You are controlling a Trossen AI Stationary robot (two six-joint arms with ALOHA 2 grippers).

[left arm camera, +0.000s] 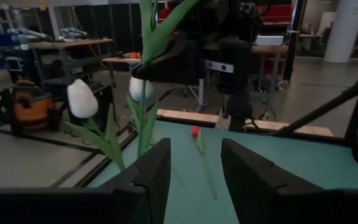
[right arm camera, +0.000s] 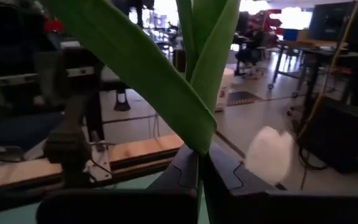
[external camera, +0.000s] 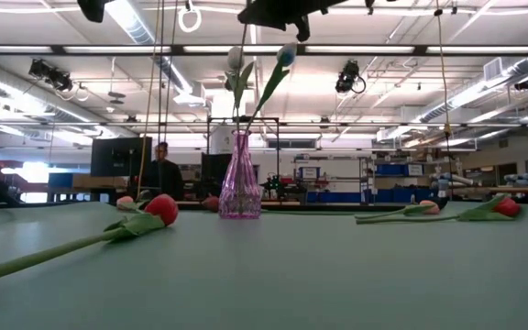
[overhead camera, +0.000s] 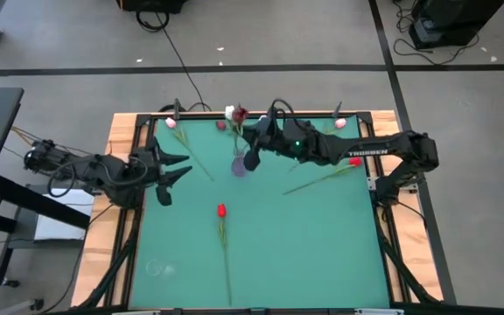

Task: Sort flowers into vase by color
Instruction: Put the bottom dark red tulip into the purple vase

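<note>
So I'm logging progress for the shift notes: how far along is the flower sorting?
Early stage. Done: two white tulips already stand in the pink vase. In hand: the right tool, shut on a tulip stem, holds it above the vase; the left tool waits open at the mat's left edge. Left: a red tulip mid-mat and several more along the far and right sides.

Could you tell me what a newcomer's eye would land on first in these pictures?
Probably the pink glass vase near the far middle of the green table, with tulips rising from it. Right above it the right gripper is shut on a green stem, while the left gripper hangs open at the table's left edge. Next comes the red tulip lying alone mid-table.
</note>
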